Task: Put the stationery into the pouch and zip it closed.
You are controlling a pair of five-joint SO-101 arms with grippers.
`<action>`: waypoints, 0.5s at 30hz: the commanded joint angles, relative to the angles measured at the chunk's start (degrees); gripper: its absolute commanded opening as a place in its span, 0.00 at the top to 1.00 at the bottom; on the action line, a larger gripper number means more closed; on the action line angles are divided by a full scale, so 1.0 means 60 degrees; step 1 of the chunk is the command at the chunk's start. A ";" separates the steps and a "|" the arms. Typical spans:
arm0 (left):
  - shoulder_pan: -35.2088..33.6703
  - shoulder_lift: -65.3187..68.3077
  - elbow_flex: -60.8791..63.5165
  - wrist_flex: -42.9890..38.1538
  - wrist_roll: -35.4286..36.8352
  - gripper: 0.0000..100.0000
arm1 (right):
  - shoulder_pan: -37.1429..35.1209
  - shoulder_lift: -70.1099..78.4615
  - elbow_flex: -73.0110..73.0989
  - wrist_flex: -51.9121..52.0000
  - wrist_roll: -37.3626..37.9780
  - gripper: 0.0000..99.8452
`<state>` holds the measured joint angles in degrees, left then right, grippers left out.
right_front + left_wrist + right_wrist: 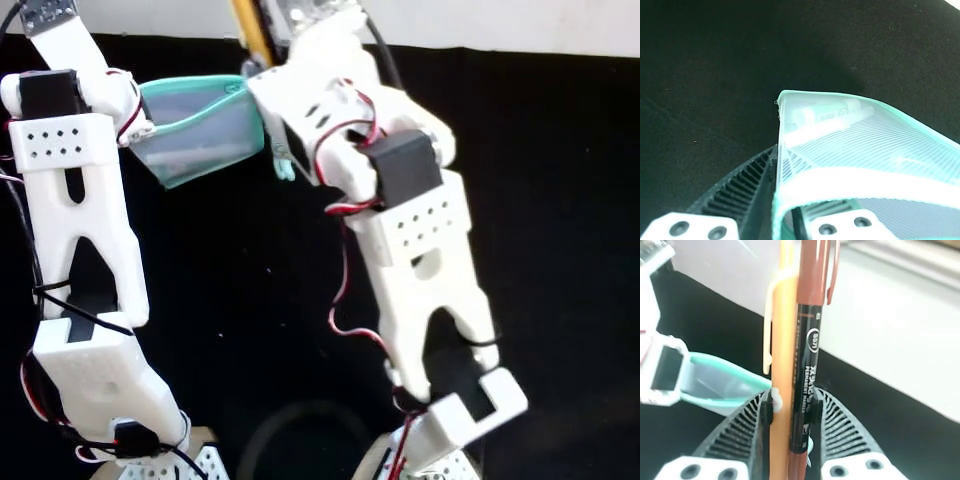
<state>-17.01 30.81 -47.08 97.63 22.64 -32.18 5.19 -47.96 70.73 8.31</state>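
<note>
Progress: early to middle, by my reading. Nothing is seen going into the pouch yet.

The left gripper (786,184) has its jaws pressed onto one teal-bound edge of the pouch (860,155). It holds the pouch up off the table (560,200), over the far left part near the far edge. The pouch is translucent. Pale shapes show through its wall in the left wrist view, too blurred to say whether any stationery is already inside. In the right wrist view the teal rim gapes toward the right arm, so the zip looks open, not closed.

The right gripper (792,407) is clamped on two items standing upright side by side and touching: an orange pen (781,340) and a red-brown marker (807,365). The jaws grip the barrels low down. In the high view this gripper sits just beside the pouch's free end, not inside it, and the pen's top pokes up at the table's far edge.

Left to do, as I judge it: tip the pens toward the mouth, feed them in, let go, then draw the zip shut.

Around:
- A white surface (500,25) lies beyond the far edge.
- Red and black wires (345,270) run along the right arm.
- A small teal piece (284,163) hangs by the right gripper — cannot tell what it is.

In the way:
- The pens stand upright while the mouth faces sideways.
- The pouch hangs from a single pinch and may sag or fold as the tips press in.
- The two wrists are close together, so there is little room to swing.
</note>
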 commanded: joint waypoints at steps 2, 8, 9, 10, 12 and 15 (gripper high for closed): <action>-0.0110 0.0652 0.0051 -0.0088 -0.0015 0.99 | -0.0359 0.0593 -0.1883 -0.0256 -0.0117 0.99; -0.0110 0.0667 0.0051 -0.0088 -0.0015 0.99 | -0.0388 0.1868 -0.4007 -0.0271 -0.0557 0.99; -0.0110 0.0667 0.0051 -0.0088 -0.0015 0.99 | -0.0388 0.2088 -0.4359 -0.0271 -0.0659 0.99; -0.0110 0.0667 0.0051 -0.0088 -0.0015 0.99 | -0.0388 0.2322 -0.4740 -0.0271 -0.0777 0.99; -0.0110 0.0667 0.0051 -0.0088 -0.0015 0.99 | -0.0447 0.2835 -0.5531 -0.0271 -0.1011 0.99; -0.0110 0.0667 0.0051 -0.0088 -0.0015 0.99 | -0.0681 0.3670 -0.6821 -0.0286 -0.1260 0.99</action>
<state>-17.01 30.81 -47.08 97.63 22.64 -34.73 24.88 -81.01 70.73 2.24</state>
